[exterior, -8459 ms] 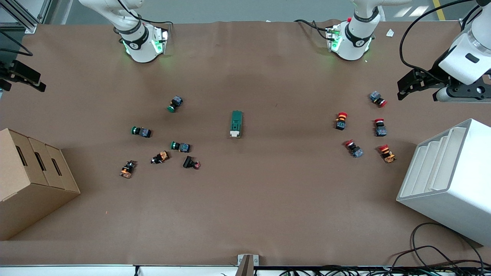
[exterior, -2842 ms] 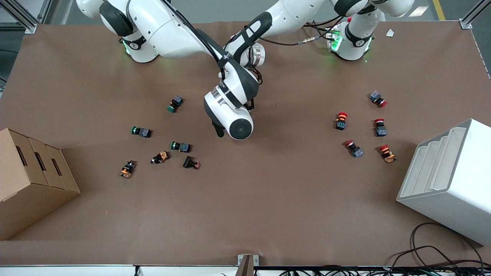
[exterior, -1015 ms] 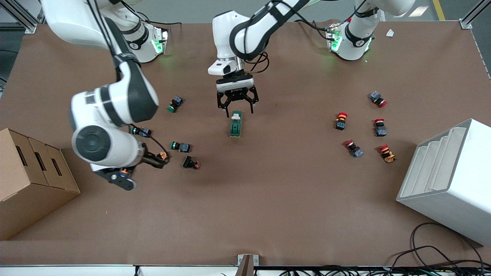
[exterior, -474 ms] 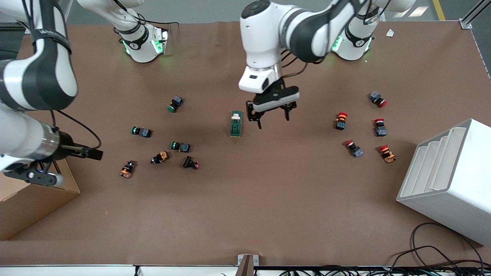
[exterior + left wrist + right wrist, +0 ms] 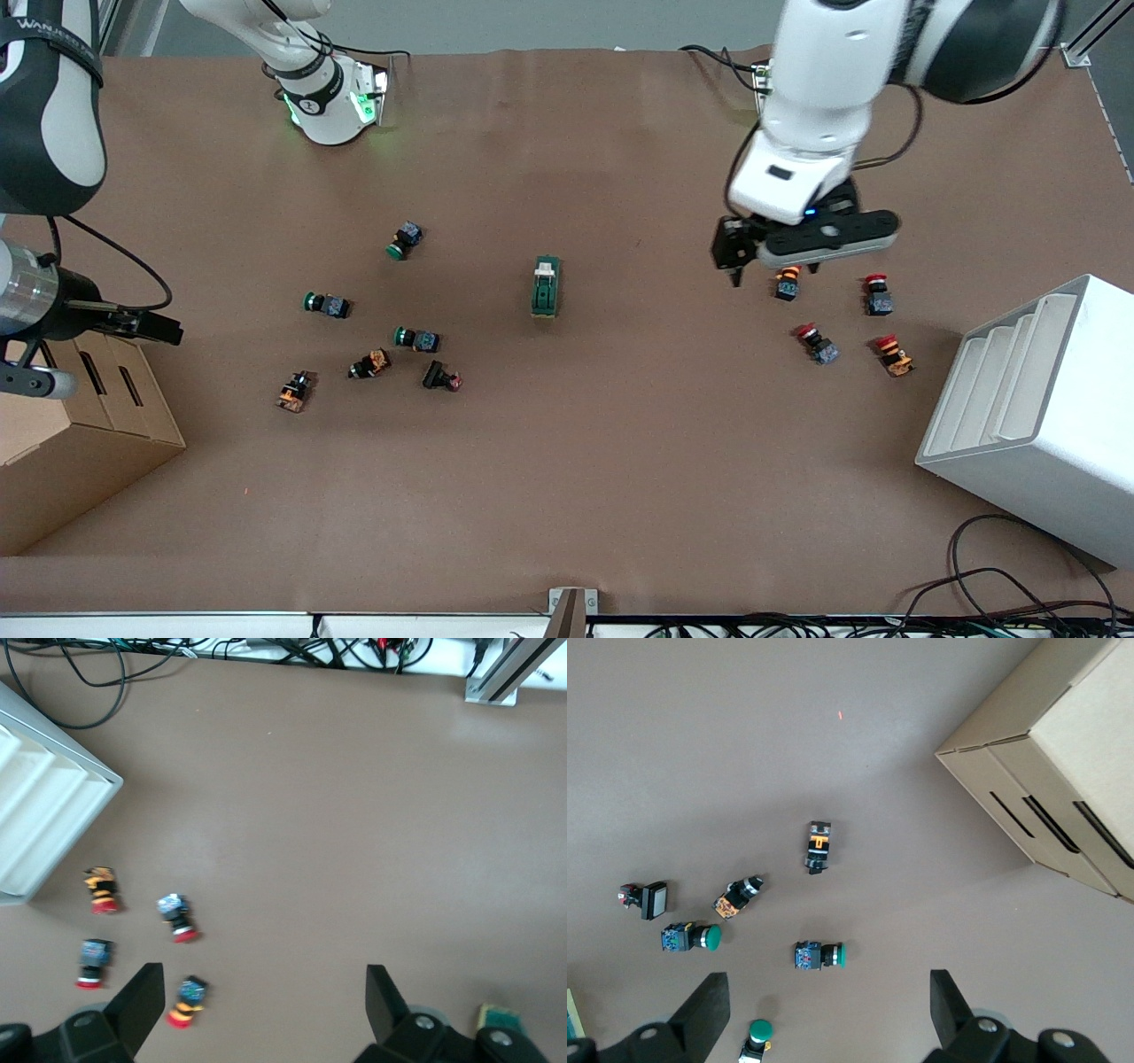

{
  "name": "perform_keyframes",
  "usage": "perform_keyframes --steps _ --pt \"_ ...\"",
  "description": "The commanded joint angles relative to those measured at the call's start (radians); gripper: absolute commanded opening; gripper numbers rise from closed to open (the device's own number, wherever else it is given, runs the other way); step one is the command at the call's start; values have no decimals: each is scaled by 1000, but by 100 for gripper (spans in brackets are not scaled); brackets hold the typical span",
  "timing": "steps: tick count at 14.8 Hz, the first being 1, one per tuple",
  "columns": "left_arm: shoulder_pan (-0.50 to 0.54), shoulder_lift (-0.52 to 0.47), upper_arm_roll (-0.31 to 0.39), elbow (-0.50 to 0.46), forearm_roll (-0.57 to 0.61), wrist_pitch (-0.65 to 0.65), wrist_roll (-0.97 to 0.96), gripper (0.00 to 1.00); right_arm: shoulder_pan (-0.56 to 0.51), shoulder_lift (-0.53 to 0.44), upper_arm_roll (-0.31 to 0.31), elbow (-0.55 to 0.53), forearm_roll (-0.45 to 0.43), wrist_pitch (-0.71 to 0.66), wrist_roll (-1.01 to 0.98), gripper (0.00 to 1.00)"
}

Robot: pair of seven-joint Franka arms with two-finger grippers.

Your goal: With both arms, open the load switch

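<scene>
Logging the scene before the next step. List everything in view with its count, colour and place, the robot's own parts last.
load switch: one, dark green with a white lever, mid-table.
green-capped push buttons: three, toward the right arm's end.
orange-and-black parts: two, nearer the front camera than those buttons.
black part: one, red tip, beside them.
red-capped mushroom buttons: four visible, toward the left arm's end.
cardboard box: one, tan, right arm's end.
white rack: one, left arm's end.
cables: black, table's near edge.
left gripper: open, over the mushroom buttons.
right gripper: open, over the table beside the cardboard box.
</scene>
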Motion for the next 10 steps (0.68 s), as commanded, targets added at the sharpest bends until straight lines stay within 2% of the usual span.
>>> perform_keyframes --steps 1,4,6,10 --pt "35 -64 80 -23 -99 -61 200 100 10 -54 -17 -50 -15 17 -13 100" --pt "107 -96 119 -24 -150 -136 381 100 9 -80 -34 -48 -15 17 -50 100" --pt "125 -110 119 -23 -150 -187 403 100 10 -98 -59 -48 -14 13 -96 100" --pt "159 -131 119 -41 -159 -208 505 100 4 -137 -59 -50 -1 -1 -104 100"
